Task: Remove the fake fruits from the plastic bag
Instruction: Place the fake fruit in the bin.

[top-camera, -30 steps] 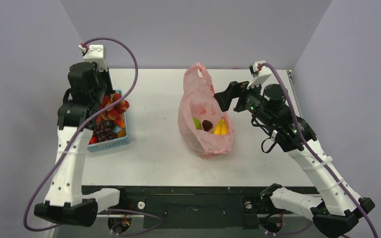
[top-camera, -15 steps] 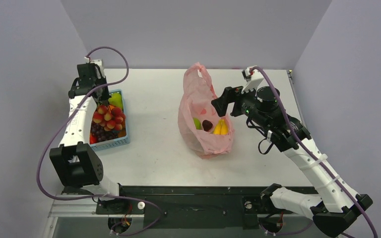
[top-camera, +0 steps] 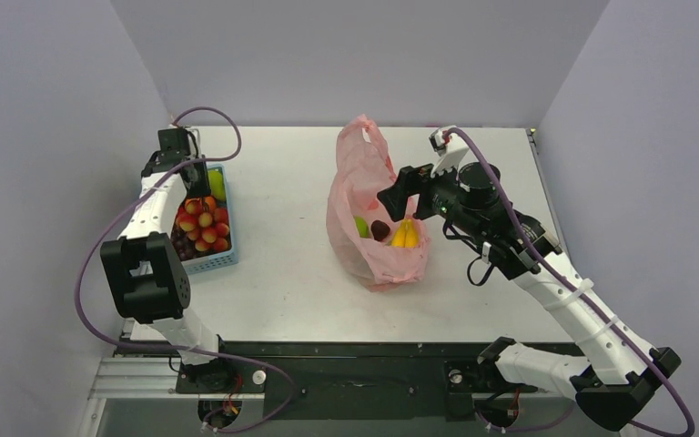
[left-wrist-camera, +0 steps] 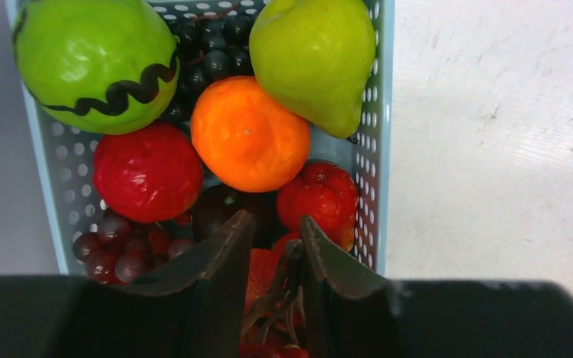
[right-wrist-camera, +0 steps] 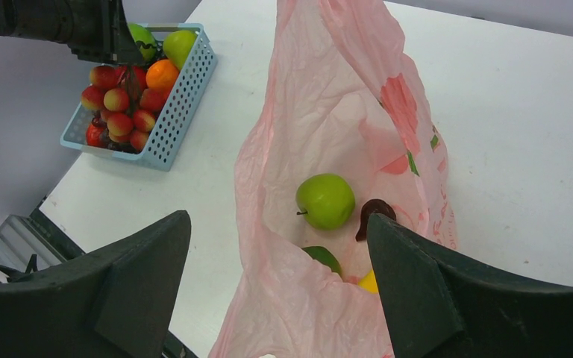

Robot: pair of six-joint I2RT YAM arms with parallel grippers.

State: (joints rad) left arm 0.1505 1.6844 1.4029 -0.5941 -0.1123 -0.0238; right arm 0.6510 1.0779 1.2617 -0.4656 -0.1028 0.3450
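bag (top-camera: 357, 173) | long axis far-to-near | mouth facing right gripper (right-wrist-camera: 277, 218)

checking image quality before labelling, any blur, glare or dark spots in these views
Top external: even light, soft shadows, all sharp, no glare on the plastic bag. Left wrist: fruit in the basket sharp with mild sheen, the dark jaws at the bottom edge are soft. Right wrist: jaws are near-black, soft-edged shapes; green apple is crisp with a small highlight.
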